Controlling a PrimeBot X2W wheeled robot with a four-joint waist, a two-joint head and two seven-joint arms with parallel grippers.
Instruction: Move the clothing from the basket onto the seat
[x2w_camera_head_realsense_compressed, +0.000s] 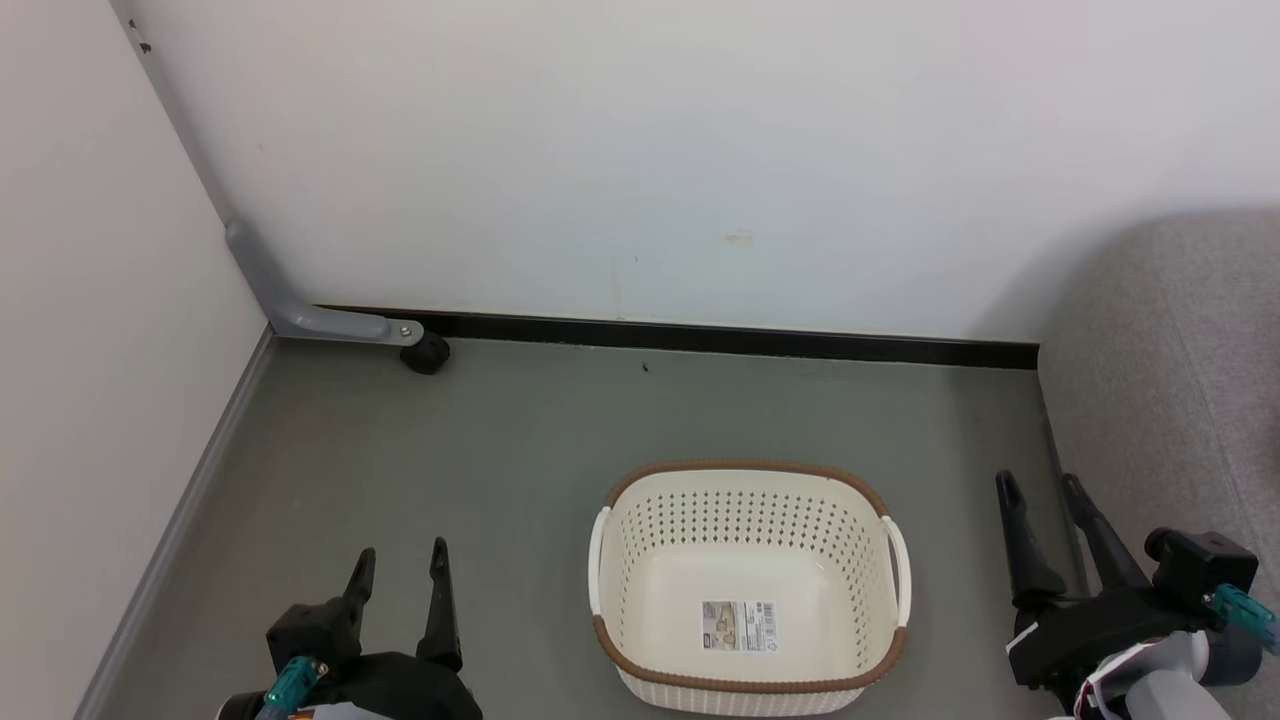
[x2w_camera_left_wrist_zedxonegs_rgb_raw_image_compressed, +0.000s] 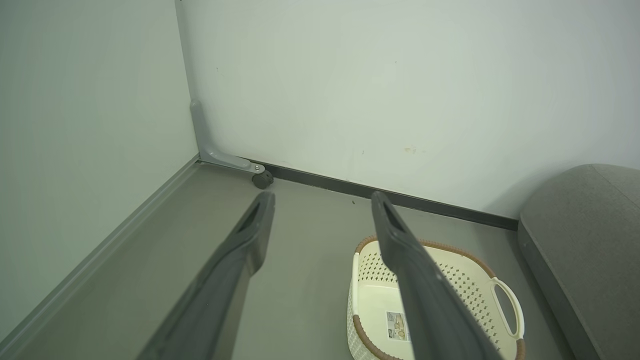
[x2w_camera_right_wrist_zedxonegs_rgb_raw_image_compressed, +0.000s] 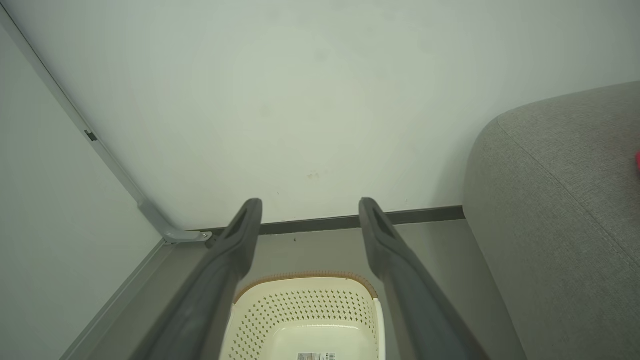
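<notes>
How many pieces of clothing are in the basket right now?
0. The basket holds just its sticker. A red sliver over the seat may be clothing, mostly out of frame.

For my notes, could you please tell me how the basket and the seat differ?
The basket is cream perforated plastic with a brown rim; the seat is grey fabric. The basket is far smaller than the seat. The basket is hollow, holding just a sticker; the seat is a rounded cushion. Both stand near the wall.

Mock home corner, likely lab: white partition on caster, grey sofa seat, laundry basket.
</notes>
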